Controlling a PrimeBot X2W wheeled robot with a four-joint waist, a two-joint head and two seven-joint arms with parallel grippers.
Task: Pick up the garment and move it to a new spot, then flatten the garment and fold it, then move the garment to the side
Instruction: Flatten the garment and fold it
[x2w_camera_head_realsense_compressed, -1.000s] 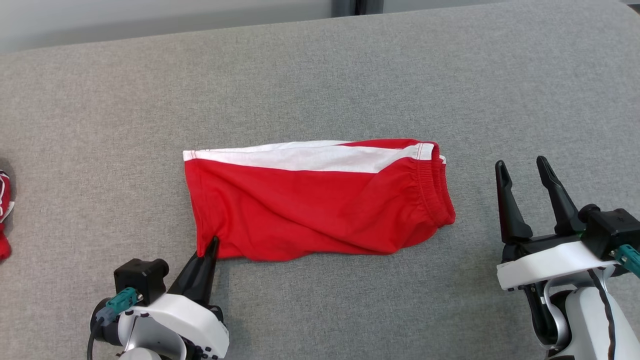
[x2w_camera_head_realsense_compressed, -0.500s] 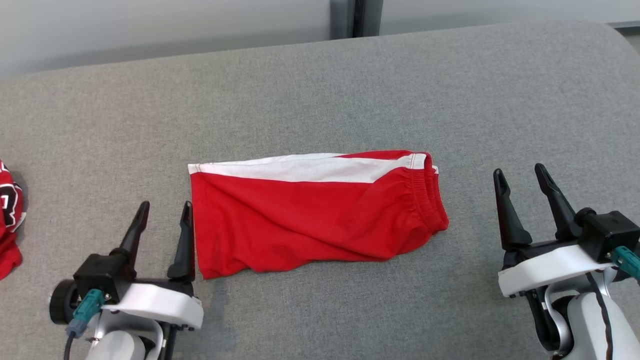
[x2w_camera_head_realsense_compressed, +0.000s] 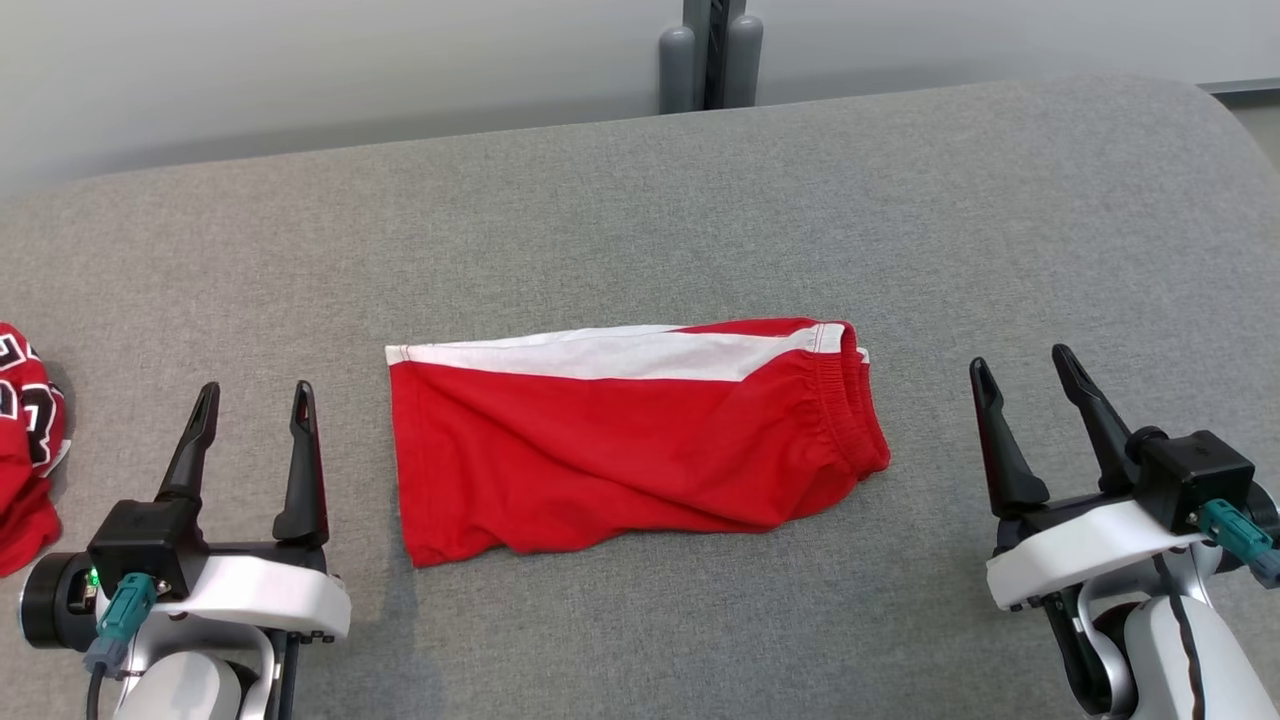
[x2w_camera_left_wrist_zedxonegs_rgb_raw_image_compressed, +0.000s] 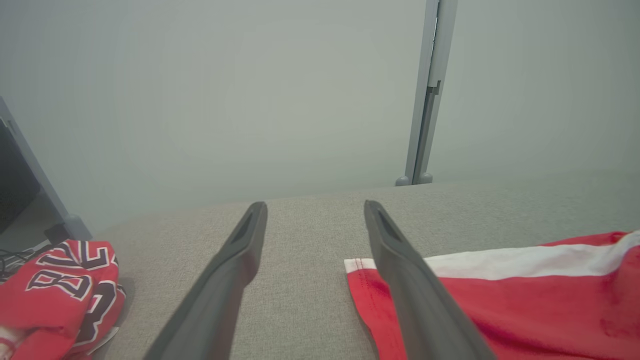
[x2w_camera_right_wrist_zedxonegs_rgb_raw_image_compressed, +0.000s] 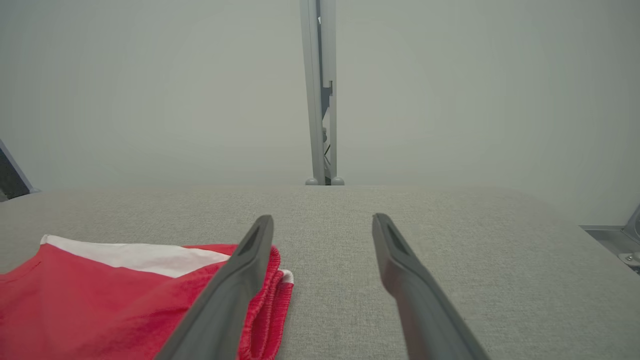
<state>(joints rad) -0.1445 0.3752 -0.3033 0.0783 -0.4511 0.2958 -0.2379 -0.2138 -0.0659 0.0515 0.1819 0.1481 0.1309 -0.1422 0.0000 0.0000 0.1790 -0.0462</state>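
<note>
Tabletop (x2w_camera_head_realsense_compressed: 640, 200) of grey cloth, pale wall (x2w_camera_head_realsense_compressed: 300, 80), folded red-white shorts (x2w_camera_head_realsense_compressed: 620, 450) between left gripper (x2w_camera_head_realsense_compressed: 255, 390) and right gripper (x2w_camera_head_realsense_compressed: 1020, 358), both agape, empty

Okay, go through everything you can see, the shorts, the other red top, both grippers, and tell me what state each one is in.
Red shorts: folded over, lying on the grey table, lightly wrinkled, not held.
Red jersey: crumpled in a heap at the table's left edge.
Left gripper: fingers open, empty, beside the shorts' leg end, apart from it.
Right gripper: fingers open, empty, apart from the waistband end.
</note>
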